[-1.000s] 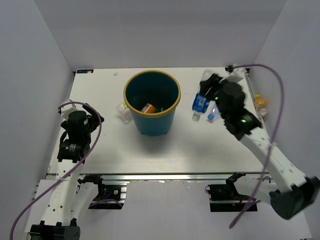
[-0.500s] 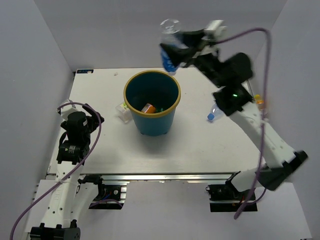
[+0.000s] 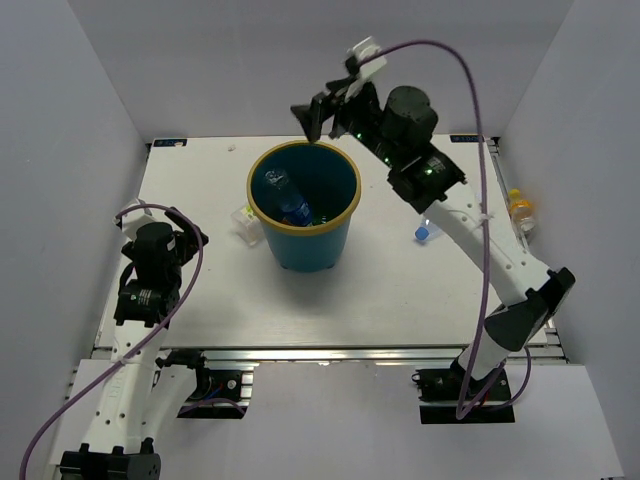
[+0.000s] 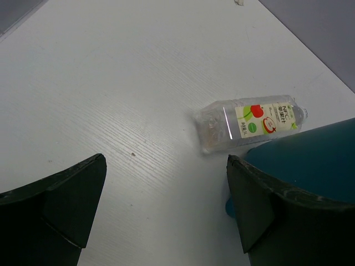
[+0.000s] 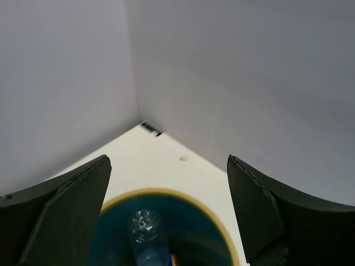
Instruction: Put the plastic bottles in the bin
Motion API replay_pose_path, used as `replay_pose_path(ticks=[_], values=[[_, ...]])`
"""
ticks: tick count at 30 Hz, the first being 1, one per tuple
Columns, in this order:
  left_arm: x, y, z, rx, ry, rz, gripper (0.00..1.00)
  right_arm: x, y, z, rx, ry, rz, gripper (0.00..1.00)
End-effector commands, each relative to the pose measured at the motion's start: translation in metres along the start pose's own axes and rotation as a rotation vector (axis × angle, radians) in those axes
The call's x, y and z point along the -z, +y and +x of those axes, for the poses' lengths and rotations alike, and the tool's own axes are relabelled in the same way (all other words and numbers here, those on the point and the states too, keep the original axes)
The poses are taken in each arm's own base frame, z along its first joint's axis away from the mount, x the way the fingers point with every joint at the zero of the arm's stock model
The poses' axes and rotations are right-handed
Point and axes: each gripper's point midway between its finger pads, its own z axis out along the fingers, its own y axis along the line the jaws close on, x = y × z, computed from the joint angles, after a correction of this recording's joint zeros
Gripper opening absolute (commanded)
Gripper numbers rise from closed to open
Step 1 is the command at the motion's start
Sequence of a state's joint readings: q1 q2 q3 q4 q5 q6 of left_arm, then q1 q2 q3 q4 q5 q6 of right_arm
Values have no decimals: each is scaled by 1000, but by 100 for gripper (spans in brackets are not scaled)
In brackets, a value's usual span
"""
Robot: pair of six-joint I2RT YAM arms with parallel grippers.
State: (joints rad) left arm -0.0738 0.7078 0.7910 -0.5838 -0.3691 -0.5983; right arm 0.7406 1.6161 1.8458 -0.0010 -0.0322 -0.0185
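The right gripper is hanging in the air above the far rim of the bin, its jaws spread wide with nothing between them. Straight below it, inside the bin, a clear bottle with a blue label is lying tilted, its clear end pointing up toward the gripper. The wrist camera on that arm is looking down past the two dark fingers at the same bottle within the yellowish rim. Another blue bottle is lying on the table under that arm, back toward the arm's base from the gripper and apart from the bin. An orange bottle is sitting well off to the gripper's right, by the table's right edge.

The left gripper is hovering well above the table to the left of the bin, and it too is standing wide open and empty; in its wrist view the gripper is framing bare tabletop. Ahead of it and slightly to its right, a clear bottle with a white-green label is lying on its side just beside the bin's teal wall; whether the two are touching I cannot tell
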Motion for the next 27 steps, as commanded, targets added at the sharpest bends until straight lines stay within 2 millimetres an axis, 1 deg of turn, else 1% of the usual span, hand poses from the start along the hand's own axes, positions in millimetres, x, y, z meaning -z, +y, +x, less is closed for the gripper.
replay_pose_path(ticks=[1,2,3,4,5,6,7,8,9,10,11,12,13,14,15,16,17,18,20,21,22,23,24,25,26,27], values=[[1,11,-3,-10,-21,-51,98,37,-61,-48,-66,-21,351,89],[2,10,-4,-9,-24,-46,98,50,-87,-53,-78,-11,443,89],[1,10,-2,-9,-21,-40,98,64,-106,-45,-130,18,536,89],[1,9,-2,-8,-20,-32,98,79,-118,-23,-151,111,584,89],[1,7,-1,-13,-17,-23,98,98,-147,-11,-178,147,665,89],[1,8,-3,-15,-22,-28,98,114,-154,11,-249,196,694,89],[0,9,-4,-17,-24,-41,98,131,-164,34,-283,263,730,89],[0,14,-5,-24,-30,-65,98,153,-188,51,-319,297,806,89],[0,14,-5,-26,-30,-71,98,173,-193,80,-354,366,850,89],[-1,15,-5,-26,-29,-72,98,187,-199,97,-392,398,903,89],[-1,13,-5,-25,-28,-65,98,211,-213,115,-405,452,986,89],[-2,12,-1,-26,-17,-54,98,230,-220,141,-420,511,1061,89],[-3,11,0,-28,-12,-51,98,242,-225,155,-431,546,1101,89],[-4,12,1,-32,-6,-57,98,258,-236,166,-450,571,1151,89],[-5,13,3,-35,0,-63,98,260,-236,179,-481,595,1131,89],[-5,12,3,-35,2,-64,98,267,-238,198,-507,636,1134,89],[-7,13,4,-38,8,-70,98,272,-249,204,-527,627,1147,89],[-7,12,5,-39,11,-65,98,276,-255,219,-554,656,1149,89],[-8,13,6,-42,17,-69,98,282,-263,236,-564,696,1177,89],[-8,13,6,-39,17,-69,98,281,-269,251,-564,725,1183,89],[-7,13,6,-38,14,-69,98,282,-273,262,-559,742,1181,89],[-7,13,6,-37,14,-69,98,279,-277,270,-537,752,1161,89],[-8,13,6,-37,14,-69,98,273,-284,282,-538,746,1158,89],[-8,13,6,-36,12,-67,98,271,-285,291,-551,751,1155,89],[-7,13,6,-35,11,-66,98,270,-284,309,-570,779,1140,89],[-8,13,6,-36,11,-68,98,269,-285,318,-583,780,1145,89]])
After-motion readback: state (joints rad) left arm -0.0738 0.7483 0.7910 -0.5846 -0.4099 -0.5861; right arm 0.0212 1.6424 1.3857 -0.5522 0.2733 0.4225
